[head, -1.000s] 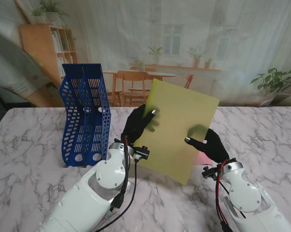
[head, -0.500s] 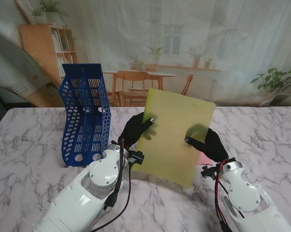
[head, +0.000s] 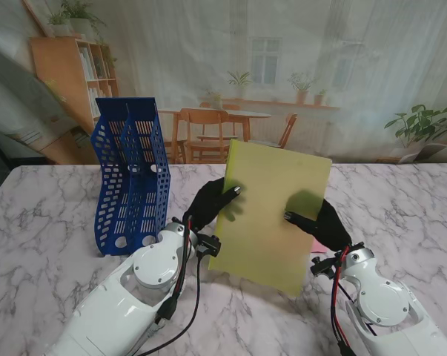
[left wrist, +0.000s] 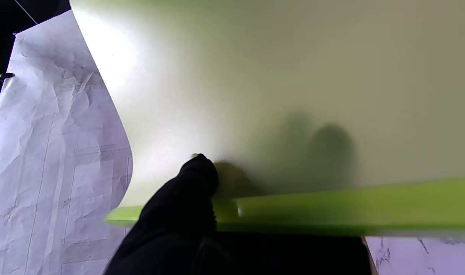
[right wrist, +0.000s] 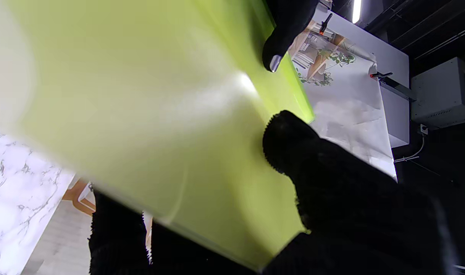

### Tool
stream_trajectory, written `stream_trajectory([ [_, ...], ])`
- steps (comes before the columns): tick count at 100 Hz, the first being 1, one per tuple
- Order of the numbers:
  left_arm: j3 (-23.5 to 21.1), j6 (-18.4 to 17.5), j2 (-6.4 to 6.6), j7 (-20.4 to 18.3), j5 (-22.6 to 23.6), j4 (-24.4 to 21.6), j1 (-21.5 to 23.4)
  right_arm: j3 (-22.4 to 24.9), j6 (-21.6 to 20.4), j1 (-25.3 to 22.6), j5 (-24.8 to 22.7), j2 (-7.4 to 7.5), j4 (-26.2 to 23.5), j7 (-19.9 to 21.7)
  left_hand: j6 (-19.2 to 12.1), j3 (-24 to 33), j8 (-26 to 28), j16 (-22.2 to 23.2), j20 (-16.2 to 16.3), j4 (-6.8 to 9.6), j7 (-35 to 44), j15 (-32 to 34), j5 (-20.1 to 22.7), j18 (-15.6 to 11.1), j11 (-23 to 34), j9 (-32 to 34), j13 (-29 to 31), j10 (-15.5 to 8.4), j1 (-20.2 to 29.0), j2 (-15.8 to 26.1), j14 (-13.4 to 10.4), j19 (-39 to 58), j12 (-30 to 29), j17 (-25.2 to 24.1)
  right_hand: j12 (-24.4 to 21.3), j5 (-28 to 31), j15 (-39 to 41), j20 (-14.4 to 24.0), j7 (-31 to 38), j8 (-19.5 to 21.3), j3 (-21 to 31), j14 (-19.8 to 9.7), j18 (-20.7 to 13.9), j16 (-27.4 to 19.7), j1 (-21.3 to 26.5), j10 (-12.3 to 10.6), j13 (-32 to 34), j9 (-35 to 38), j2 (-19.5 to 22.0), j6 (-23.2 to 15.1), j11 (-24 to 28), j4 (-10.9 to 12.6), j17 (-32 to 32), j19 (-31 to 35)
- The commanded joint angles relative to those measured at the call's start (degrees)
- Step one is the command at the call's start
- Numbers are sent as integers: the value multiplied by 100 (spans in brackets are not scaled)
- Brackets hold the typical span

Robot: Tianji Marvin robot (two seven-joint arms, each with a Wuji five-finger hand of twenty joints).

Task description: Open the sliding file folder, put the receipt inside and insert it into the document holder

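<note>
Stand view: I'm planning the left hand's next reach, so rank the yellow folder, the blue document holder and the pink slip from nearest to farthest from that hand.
1. Yellow folder: held by the left hand.
2. Blue document holder: on the hand's left, standing on the table.
3. Pink slip: far right, peeking from behind the folder by the right hand.

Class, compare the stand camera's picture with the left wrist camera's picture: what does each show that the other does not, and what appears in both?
Only the stand view shows the blue perforated plastic document holder standing on the white marble table, the right hand, both white arms, and a pink slip peeking out beside the right hand. Only the left wrist view shows the crumpled backdrop sheet up close. Both show the yellow-green plastic file folder lifted off the table and the black-gloved left hand gripping it.
</note>
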Motion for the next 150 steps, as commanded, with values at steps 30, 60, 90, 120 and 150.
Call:
stream_trajectory([
  [30,44,35,61,-394,66,37,-90,-71,-449,39,-132,-203,74,-774,-227,-1162,-389,79,246,442,-902,-23,56,-140,-218,-78,-226,-136,189,-1,454,122,-81,-262,636,843,1605,-11,153,-253,736,86,-38,700,510,-16,1370,1021,117,-762,1698,-97,927,919],
  [60,-113,93,158,-576,229,-66,-98,39,-772,-7,-170,-276,102,-1094,-227,-1071,-314,71,289,495,-1313,-171,65,-80,-352,-253,-453,-170,-65,-63,444,-81,-165,-535,1018,818,2000,23,202,-85,746,34,-73,937,517,-58,1463,985,164,-785,2007,-104,1057,1049],
  [90,-198,172,238,-828,219,-151,-89,171,-940,-83,-122,-285,77,-1136,-622,-1004,88,-22,266,459,-880,-623,525,-42,-872,-853,-930,-256,414,-39,274,-679,-433,-1103,1082,814,2046,23,212,-69,730,41,-84,967,512,-57,1461,972,181,-819,2049,-103,1024,1044],
  [120,-272,379,305,-1128,84,-247,-116,211,-947,-132,-72,-288,13,-1141,-553,-185,82,45,399,266,-502,-409,610,-106,-466,-156,-483,-329,415,-179,193,-406,-231,-716,1101,811,2047,27,205,-73,710,44,-94,972,515,-51,1452,974,195,-825,2044,-100,983,1038],
  [150,-261,287,297,-1152,-4,-196,-141,179,-905,-128,-82,-294,-7,-1161,-691,-205,-20,46,387,266,-318,-384,716,-150,-453,110,-378,-471,415,-195,117,-372,-220,-642,1133,813,2089,36,200,-76,711,53,-82,999,517,-47,1454,978,201,-826,2073,-96,990,1046],
])
